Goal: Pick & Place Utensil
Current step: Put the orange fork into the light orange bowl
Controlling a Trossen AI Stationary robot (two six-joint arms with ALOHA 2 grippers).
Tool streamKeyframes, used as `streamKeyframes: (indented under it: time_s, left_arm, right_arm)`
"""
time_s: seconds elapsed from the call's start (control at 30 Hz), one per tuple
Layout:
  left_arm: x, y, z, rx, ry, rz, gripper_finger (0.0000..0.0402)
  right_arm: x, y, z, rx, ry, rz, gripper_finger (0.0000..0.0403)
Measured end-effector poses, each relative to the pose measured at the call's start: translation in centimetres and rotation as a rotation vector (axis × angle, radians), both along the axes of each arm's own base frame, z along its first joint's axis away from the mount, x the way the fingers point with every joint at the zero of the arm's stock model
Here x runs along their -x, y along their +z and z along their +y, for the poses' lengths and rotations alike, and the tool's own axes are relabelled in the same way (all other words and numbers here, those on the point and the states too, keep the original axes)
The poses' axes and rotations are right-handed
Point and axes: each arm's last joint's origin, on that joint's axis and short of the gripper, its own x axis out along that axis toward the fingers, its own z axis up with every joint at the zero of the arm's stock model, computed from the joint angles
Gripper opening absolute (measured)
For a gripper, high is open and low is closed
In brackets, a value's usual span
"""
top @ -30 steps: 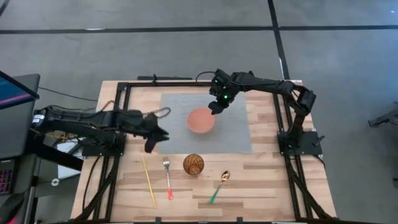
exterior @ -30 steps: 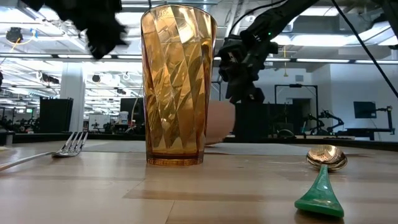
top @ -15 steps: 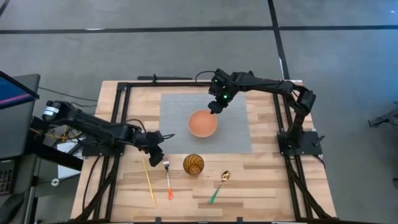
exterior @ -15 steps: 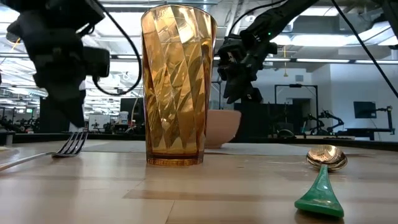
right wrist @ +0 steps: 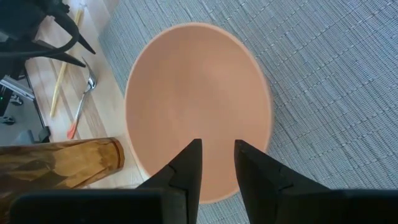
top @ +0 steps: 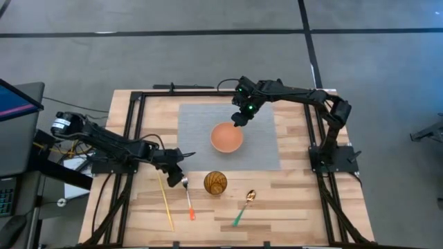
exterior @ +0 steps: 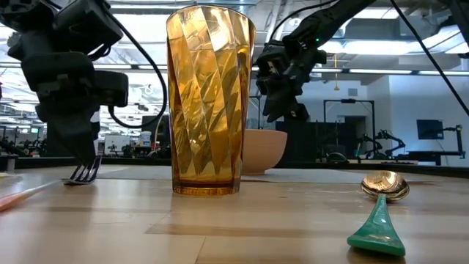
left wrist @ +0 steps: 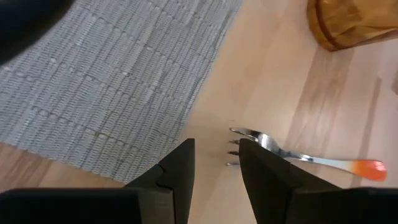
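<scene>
High view: left gripper (top: 178, 178) at the tines of the fork (top: 187, 198), which lies on the wooden table (top: 291, 197) left of the amber glass (top: 215, 182); right gripper (top: 237, 122) over the bowl (top: 226, 137).
Low view: no writing readable.
Left wrist view: fingers (left wrist: 177, 171) narrowly apart, fork head touching one.
Right wrist view: fingers (right wrist: 186, 165) slightly apart, holding nothing.

amber glass (top: 215, 182): upright on worktop (top: 291, 200), near front | pink bowl (top: 226, 137): on grey mat (top: 201, 124) | green-handled spoon (top: 243, 207): flat, beside glass | yellow chopsticks (top: 165, 202): flat on bare wood, near left side
</scene>
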Motion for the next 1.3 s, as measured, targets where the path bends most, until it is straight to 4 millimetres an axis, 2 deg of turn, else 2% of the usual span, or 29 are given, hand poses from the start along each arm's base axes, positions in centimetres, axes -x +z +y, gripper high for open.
streamKeyframes:
  time_s: [0.2,0.5,0.7,0.83,0.97,1.13,1.3]
  left_arm:
    - [0.0,0.6,0.0,0.012,-0.004,-0.04,0.0127]
    - [0.6,3.1,0.0,0.071,0.028,-0.179,0.0127]
    - [0.2,3.4,-2.4,0.138,-0.089,-0.254,0.0127]
    - [-0.5,2.4,-4.2,0.222,0.002,-0.146,0.0127]
    - [-1.9,2.3,-5.4,0.352,0.113,-0.042,0.0127]
    - [-3.3,2.1,-6.3,0.464,0.177,0.076,0.0127]
    - [-3.4,0.7,-6.3,0.493,0.301,0.226,0.0127]
  right_arm:
    - [0.0,0.0,0.0,0.001,0.0,-0.001,0.0088]
    - [0.0,0.0,0.0,0.002,0.0,-0.004,0.0088]
    - [-0.3,0.2,-0.2,0.02,0.0,-0.038,0.0088]
    - [-0.5,0.3,-0.3,0.031,-0.002,-0.059,0.0088]
    - [-0.6,0.3,-0.3,0.027,-0.012,-0.063,0.0088]
    - [-0.6,0.3,-0.3,0.027,-0.012,-0.062,0.0088]
    - [-0.6,0.3,-0.3,0.031,-0.006,-0.064,0.0088]
